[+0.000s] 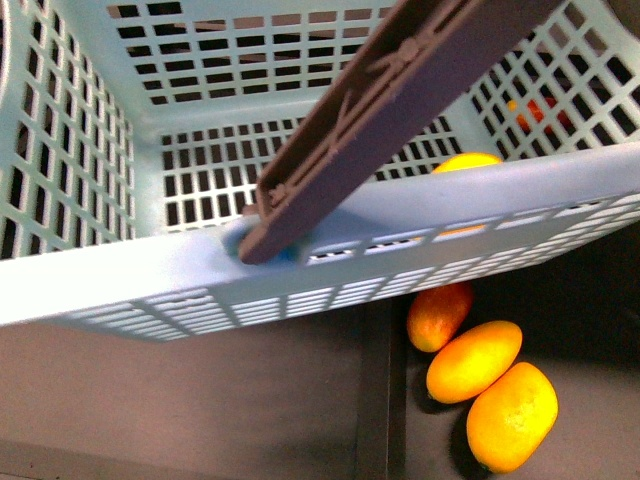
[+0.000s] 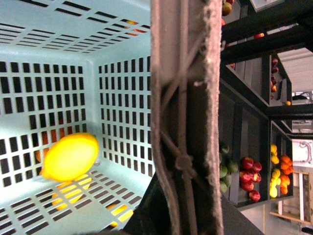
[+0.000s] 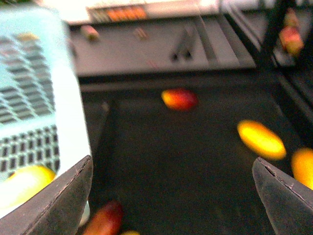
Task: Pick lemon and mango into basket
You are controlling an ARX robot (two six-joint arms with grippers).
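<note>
- One fruit of the two is home: the lemon [image 2: 71, 156] lies on the slotted floor of the basket [image 1: 90, 290], at the lower left of the left wrist view. In the front view, a yellow curve over the near rim right of centre is most likely it.
- Half remains, as I judge it: the mango [image 1: 512, 415] lies outside on the dark desk [image 1: 590, 300], at the lower right of the front view and below the basket's wall.
- Two other fruits lie with it: a slimmer orange mango [image 1: 473, 360] touches it, and a red-blushed mango [image 1: 438, 315] lies up-left of that one.
- Right end effector [image 3: 171, 196]: jaws spread wide and empty at the lower corners of its own view, over the desk, with the basket at the left edge.
- Left end effector: I cannot tell its state. The brown handle [image 2: 183, 112] fills the middle of its view, and no fingers show clearly.
- Left to do, I'd say: take the plump, evenly orange mango, not its neighbours, and set it beside the lemon.
</note>
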